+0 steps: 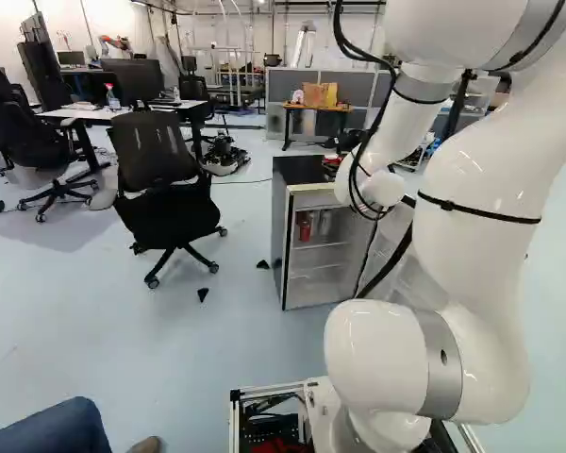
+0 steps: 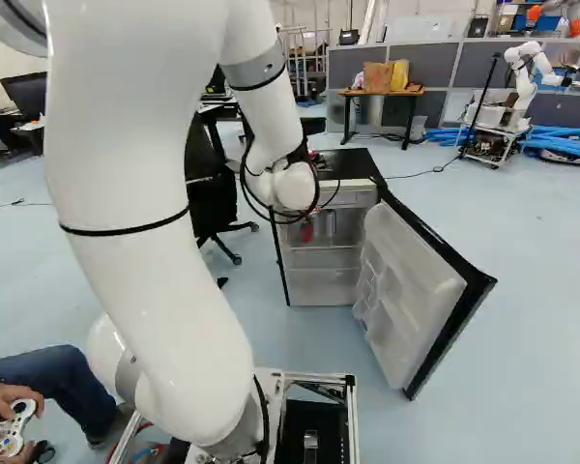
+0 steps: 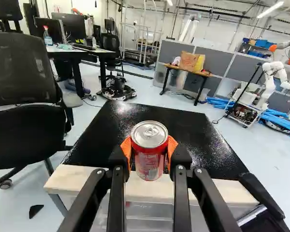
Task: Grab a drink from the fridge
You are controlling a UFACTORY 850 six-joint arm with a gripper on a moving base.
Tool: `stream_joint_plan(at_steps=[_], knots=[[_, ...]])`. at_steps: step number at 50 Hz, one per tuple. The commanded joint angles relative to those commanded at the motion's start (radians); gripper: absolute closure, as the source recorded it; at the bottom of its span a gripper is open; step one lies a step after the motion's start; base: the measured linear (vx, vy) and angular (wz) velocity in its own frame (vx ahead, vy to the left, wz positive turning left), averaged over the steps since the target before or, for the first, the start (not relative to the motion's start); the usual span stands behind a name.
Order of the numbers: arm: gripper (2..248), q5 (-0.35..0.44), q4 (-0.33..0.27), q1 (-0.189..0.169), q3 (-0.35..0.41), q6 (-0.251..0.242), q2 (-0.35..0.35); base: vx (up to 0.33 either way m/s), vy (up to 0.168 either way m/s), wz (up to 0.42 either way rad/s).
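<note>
Past the wrist in the left base view, part of my black gripper [image 1: 347, 142] shows over the fridge top. In the wrist view my gripper [image 3: 150, 150] has its orange pads on both sides of an upright red can [image 3: 150, 157] with a silver lid, shut on it. The can is at the front edge of the black fridge top [image 3: 188, 125]; whether it touches the surface I cannot tell. The fridge [image 1: 281, 212] stands with its door [image 2: 416, 290] open to the right. Inside, on the upper shelf, are another red can [image 1: 305, 227] and a silver can [image 1: 324, 223].
A black office chair [image 1: 160, 189] stands left of the fridge, with desks beyond. Small black wedges [image 1: 203, 294] lie on the floor. Farther back are a wooden table [image 2: 382, 93], grey partitions and another robot [image 2: 522, 82]. A seated person's leg [image 2: 53, 382] is close beside the base.
</note>
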Motion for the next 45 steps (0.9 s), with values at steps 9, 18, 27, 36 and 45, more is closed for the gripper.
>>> stream_joint_plan(at_steps=[9, 18, 27, 36, 45], knots=[[157, -0.031, 0.000, 0.008, -0.046, 0.000, -0.039, 0.000, 0.000, 0.000], [157, -0.063, 0.000, 0.015, -0.092, 0.000, -0.077, 0.000, 0.000, 0.000], [157, -0.084, 0.000, 0.022, -0.139, 0.000, -0.115, 0.000, 0.000, 0.000], [157, -0.084, 0.000, 0.025, -0.156, 0.000, -0.129, 0.000, 0.000, 0.000], [151, -0.084, 0.000, 0.025, -0.156, 0.000, -0.129, 0.000, 0.000, 0.000]])
